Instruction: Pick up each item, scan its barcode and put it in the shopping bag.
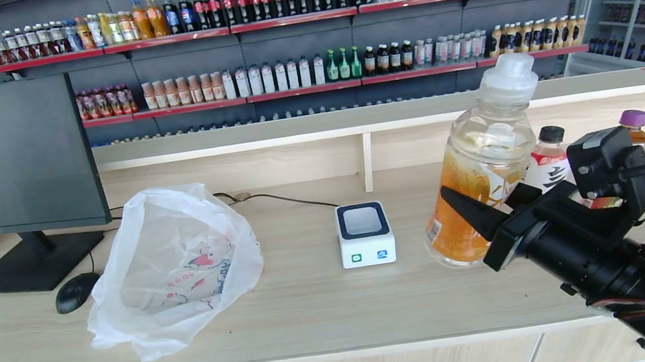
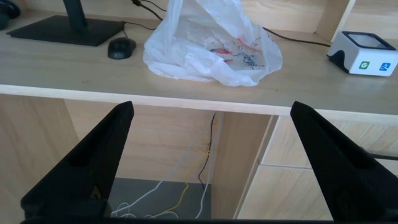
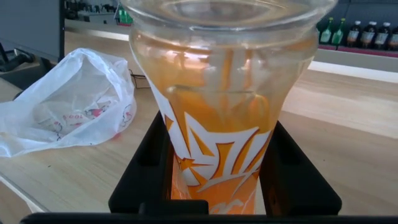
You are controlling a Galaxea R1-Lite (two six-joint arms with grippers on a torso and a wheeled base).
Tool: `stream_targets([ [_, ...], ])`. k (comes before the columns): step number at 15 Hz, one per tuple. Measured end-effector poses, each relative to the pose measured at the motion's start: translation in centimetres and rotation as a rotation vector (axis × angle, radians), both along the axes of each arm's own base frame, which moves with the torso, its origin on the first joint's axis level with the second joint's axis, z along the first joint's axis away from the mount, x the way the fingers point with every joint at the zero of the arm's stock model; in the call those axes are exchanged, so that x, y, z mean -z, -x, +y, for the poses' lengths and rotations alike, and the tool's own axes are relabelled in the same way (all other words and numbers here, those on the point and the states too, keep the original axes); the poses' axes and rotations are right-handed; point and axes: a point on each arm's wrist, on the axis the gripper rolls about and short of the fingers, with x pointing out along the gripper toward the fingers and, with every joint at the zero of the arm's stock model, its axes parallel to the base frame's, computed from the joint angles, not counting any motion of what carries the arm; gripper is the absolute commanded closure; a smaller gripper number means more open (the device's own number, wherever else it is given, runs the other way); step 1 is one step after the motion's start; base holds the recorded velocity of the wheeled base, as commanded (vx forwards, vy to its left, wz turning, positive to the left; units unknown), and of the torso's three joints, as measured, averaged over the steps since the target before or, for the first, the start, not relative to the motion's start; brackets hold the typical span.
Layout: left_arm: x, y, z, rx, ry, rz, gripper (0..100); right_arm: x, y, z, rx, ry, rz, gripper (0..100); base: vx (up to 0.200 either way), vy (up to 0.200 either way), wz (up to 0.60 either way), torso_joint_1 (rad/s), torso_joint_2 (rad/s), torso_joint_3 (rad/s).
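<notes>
The pale wooden desk (image 1: 315, 308) spans the head view. A dark monitor (image 1: 3, 156) stands at its left end. The white shopping bag (image 1: 174, 271) slumps to the right of the monitor, between it and the scanner (image 1: 365, 233).

The large orange bottle (image 1: 484, 164) is at the right of the desk, right of the scanner and well apart from the bag. It tilts, with its white cap leaning away and to the right. The right hand (image 1: 472, 210) is clamped round its lower body. The head view gives the whole bottle and its cap. The right wrist view shows the patterned label pressed between the two black fingers (image 3: 149, 168), with the bag beyond.

The left hand (image 2: 211, 106) hangs in front of the desk's front edge, below the desktop, fingers spread wide and holding nothing. Its view adds loose cables (image 2: 205, 162) under the desk.

Just behind the held bottle stand a black-capped bottle (image 1: 549, 162) and a purple-capped bottle (image 1: 634, 127). A black mouse (image 1: 77, 291) lies beside the monitor's foot, just left of the bag.
</notes>
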Motion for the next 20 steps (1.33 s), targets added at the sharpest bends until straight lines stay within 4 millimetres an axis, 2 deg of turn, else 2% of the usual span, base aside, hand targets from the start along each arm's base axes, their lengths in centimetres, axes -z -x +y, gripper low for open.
stream_targets([
  [5,0.0,0.0,0.0,0.0,0.001,0.001,0,-0.2,0.2,-0.2,0.005,-0.006,-0.003,100,0.0,0.2,0.0,0.008,0.01,0.001],
  [8,0.0,0.0,0.0,0.001,0.0,0.0,0,-0.5,0.6,0.2,-0.032,-0.009,-0.019,100,0.0,0.0,0.0,0.0,0.0,0.0],
  [10,0.0,0.0,0.0,0.002,-0.001,0.001,0,-0.3,1.6,1.5,-0.144,0.011,-0.025,100,0.0,0.0,0.0,0.0,0.0,0.0],
  [12,0.0,0.0,0.0,0.0,-0.001,-0.003,0,0.2,1.7,2.1,-0.169,0.032,-0.012,100,0.0,0.0,0.0,0.0,0.0,0.0],
  [14,0.0,0.0,0.0,0.001,-0.001,0.0,0,0.2,1.0,2.8,-0.173,0.031,-0.019,100,0.0,0.0,0.0,0.0,0.0,0.0],
  [16,0.0,0.0,0.0,0.002,-0.001,0.0,0,-0.1,-0.4,3.0,-0.137,0.058,-0.059,100,0.0,0.0,0.0,0.0,0.0,0.0],
  [20,0.0,0.0,0.0,0.002,-0.001,0.0,0,0.0,-3.8,2.8,-0.163,0.324,-0.275,100,0.0,0.0,0.0,0.0,0.0,0.0],
])
